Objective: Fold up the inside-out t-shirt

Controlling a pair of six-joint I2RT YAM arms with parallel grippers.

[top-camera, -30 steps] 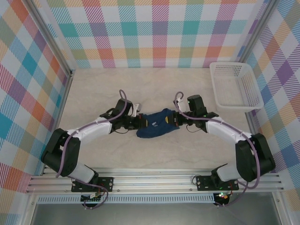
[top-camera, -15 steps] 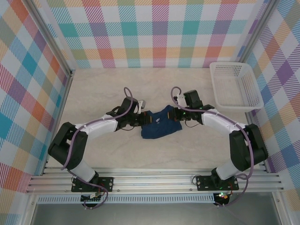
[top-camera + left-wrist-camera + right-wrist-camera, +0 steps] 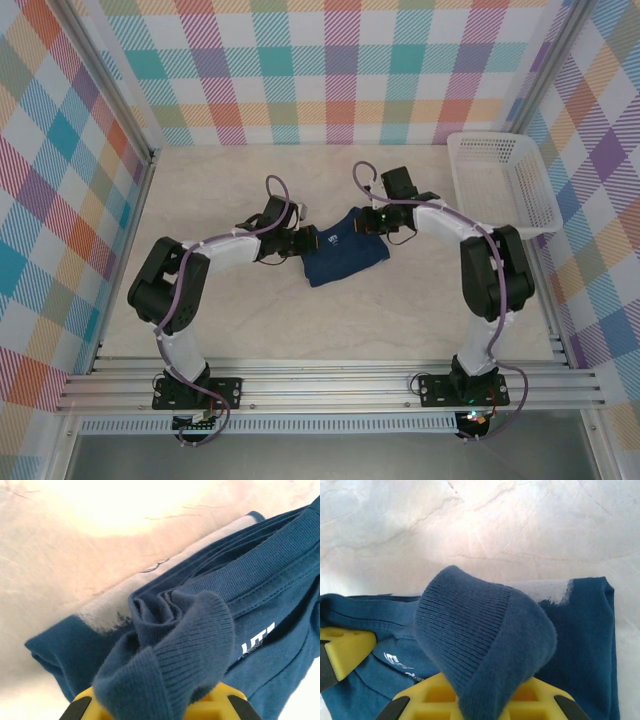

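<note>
1. Fingers: left gripper (image 3: 308, 243) pinched tight on a bunched ribbed edge of the shirt (image 3: 345, 258); right gripper (image 3: 370, 224) likewise, clamped on a ribbed fold.
2. Shirt lies folded mid-table (image 3: 230, 320), between the two grippers; its bulk hangs toward the near side of both pinch points.
3. Key relation: grips sit at the left and right ends of the far edge; long axis runs left-right between them; both arms about equally near.
4. Judgement: next move likely has both grippers open and let go, leaving the shirt folded on the table.
</note>
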